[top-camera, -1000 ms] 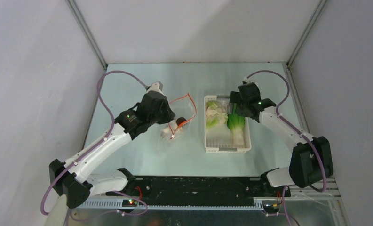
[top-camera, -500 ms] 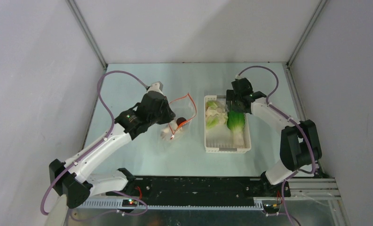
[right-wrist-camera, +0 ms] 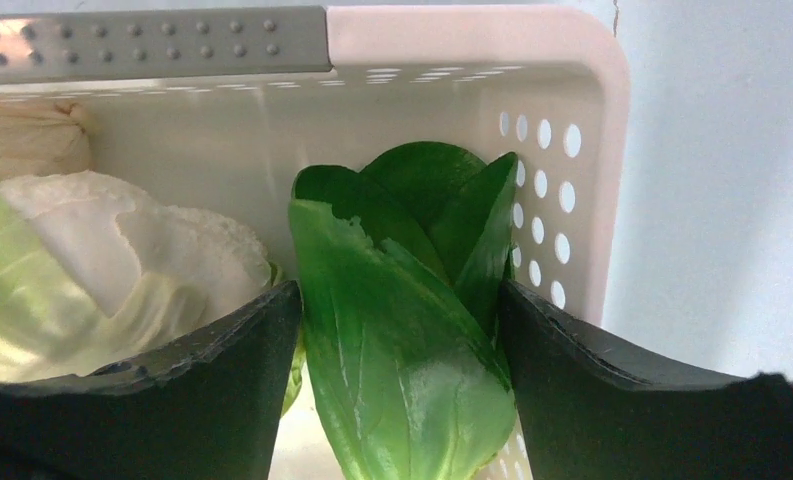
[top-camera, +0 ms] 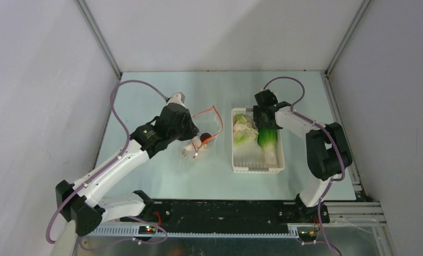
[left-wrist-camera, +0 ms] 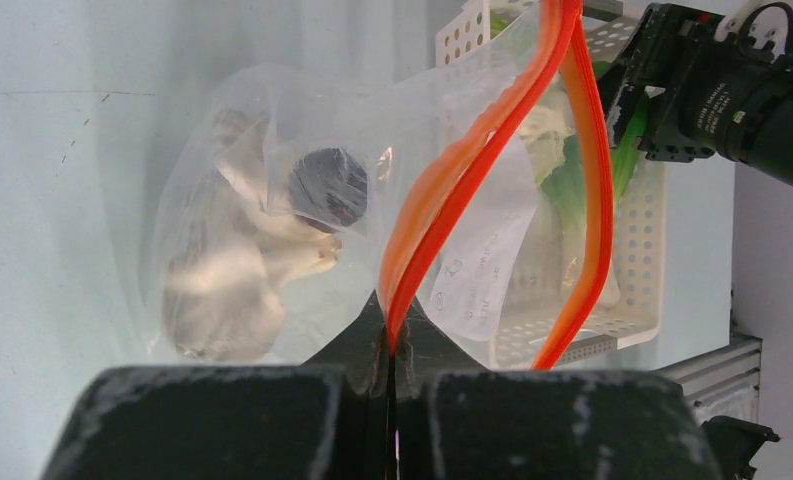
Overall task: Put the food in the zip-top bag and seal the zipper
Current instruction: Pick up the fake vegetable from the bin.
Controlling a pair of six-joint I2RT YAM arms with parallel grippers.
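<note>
The clear zip-top bag (top-camera: 192,149) lies left of the basket with its mouth standing open. It holds pale lumps (left-wrist-camera: 222,290) and the dark brown ball (left-wrist-camera: 329,186). My left gripper (top-camera: 193,136) is shut on the red-orange zipper strip (left-wrist-camera: 472,170), pinching it at its near end (left-wrist-camera: 389,345). I cannot make out the slider. The bok choy (top-camera: 266,140) lies in the white basket (top-camera: 257,170). My right gripper (top-camera: 265,124) has its jaws against both sides of the bok choy's green leaves (right-wrist-camera: 412,330).
Pale white and green lumps (top-camera: 244,128) lie in the basket's left half, beside the bok choy; they also show in the right wrist view (right-wrist-camera: 122,240). The basket's perforated wall (right-wrist-camera: 572,60) stands just beyond the right fingers. Grey enclosure walls ring the table.
The right arm has folded in, its elbow swinging left and up, while its gripper shifted slightly toward the leaf tips. The left arm and the bag have not moved.
</note>
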